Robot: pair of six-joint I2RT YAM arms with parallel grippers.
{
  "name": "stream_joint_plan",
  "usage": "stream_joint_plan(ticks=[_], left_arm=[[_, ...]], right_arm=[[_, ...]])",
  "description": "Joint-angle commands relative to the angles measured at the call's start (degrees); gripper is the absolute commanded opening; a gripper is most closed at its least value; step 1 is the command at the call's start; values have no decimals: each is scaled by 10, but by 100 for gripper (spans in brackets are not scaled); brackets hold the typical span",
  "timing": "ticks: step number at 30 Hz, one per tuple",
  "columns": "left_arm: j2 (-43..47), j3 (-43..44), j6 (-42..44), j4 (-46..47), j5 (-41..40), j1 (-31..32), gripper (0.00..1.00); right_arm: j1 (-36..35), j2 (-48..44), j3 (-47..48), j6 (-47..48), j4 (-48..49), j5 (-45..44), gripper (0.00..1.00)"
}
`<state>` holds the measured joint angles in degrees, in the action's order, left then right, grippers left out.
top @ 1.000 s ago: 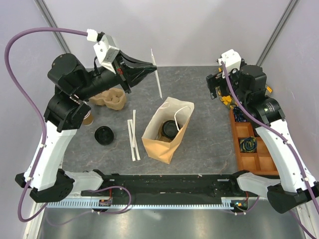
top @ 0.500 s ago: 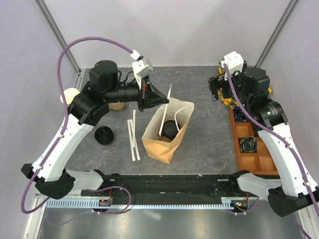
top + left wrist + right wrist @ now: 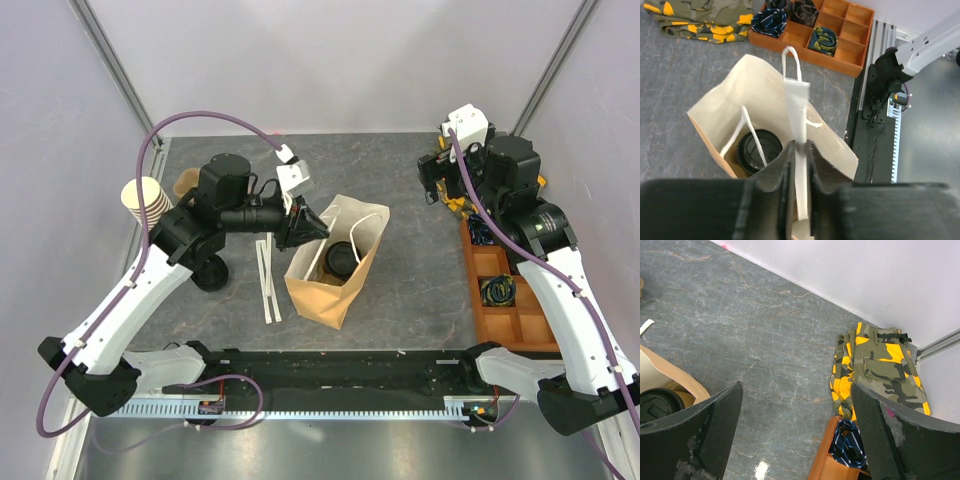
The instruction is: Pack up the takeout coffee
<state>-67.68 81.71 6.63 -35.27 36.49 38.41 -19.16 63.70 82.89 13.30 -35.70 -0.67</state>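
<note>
The takeout coffee, a brown cup with a black lid point(image 3: 340, 258), stands inside the open brown paper bag point(image 3: 318, 292) mid-table. The left wrist view shows its lid point(image 3: 760, 150) deep in the bag point(image 3: 715, 112). My left gripper point(image 3: 320, 228) hovers at the bag's left rim, starting to let go of a flat white strip point(image 3: 799, 112) that reaches down into the bag; in the left wrist view the jaws point(image 3: 799, 147) are parting around it. My right gripper point(image 3: 432, 182) is open and empty, above the table to the right of the bag; it also shows in the right wrist view point(image 3: 796, 390).
A stack of cream cups point(image 3: 145, 198) stands at the left. A loose black lid point(image 3: 208, 272) and white strips point(image 3: 268, 275) lie left of the bag. An orange compartment tray point(image 3: 528, 322) and camouflage cloth point(image 3: 880, 360) sit at the right.
My left arm swung from the back down and right, carrying the white strip to the bag's mouth. The stack of cups is now uncovered. The right arm barely moved.
</note>
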Motion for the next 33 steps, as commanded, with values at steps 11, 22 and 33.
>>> stream_joint_plan(ticks=[11,22,33], left_arm=[[44,59,59,-86,54,2,86],[-76,268,-126,-47,79,-163,100],[-269,422,-104,-207,-22,-226,100]], right_arm=[[3,23,1,-27,7,0,98],[3,41,-4,-100,30,10,98],[3,110,11,-132,76,10,98]])
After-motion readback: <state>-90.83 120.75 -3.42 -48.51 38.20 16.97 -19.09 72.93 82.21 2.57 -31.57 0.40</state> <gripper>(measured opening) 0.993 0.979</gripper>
